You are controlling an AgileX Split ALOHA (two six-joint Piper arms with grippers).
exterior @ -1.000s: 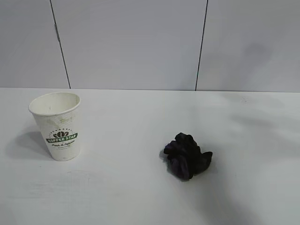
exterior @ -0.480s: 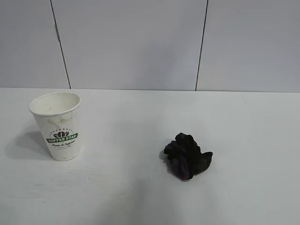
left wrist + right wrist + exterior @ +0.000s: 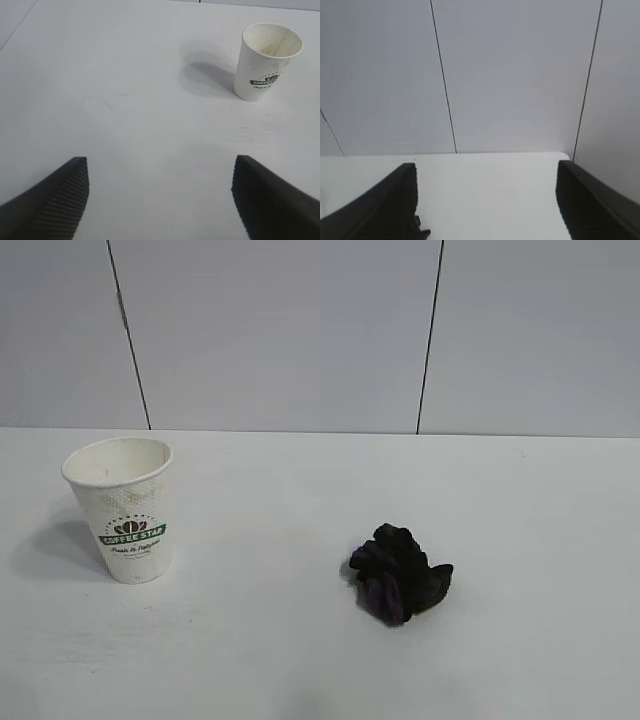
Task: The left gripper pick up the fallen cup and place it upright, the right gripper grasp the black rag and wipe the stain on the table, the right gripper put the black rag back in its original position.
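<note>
The white cup [image 3: 122, 508] with the green logo stands upright at the left of the white table [image 3: 300, 660]; it also shows in the left wrist view [image 3: 267, 61]. The black rag [image 3: 399, 573] lies bunched right of the middle; a bit of it peeks beside one finger in the right wrist view [image 3: 421, 231]. No stain shows on the table. My left gripper [image 3: 160, 195] is open and empty, well back from the cup. My right gripper [image 3: 485, 200] is open and empty, above the table facing the wall. Neither arm shows in the exterior view.
A grey panelled wall [image 3: 300, 330] with dark seams stands behind the table. The table's far corner [image 3: 560, 155] shows in the right wrist view.
Faint shadows over the right side of the table have faded away. The cup and the rag have not moved.
</note>
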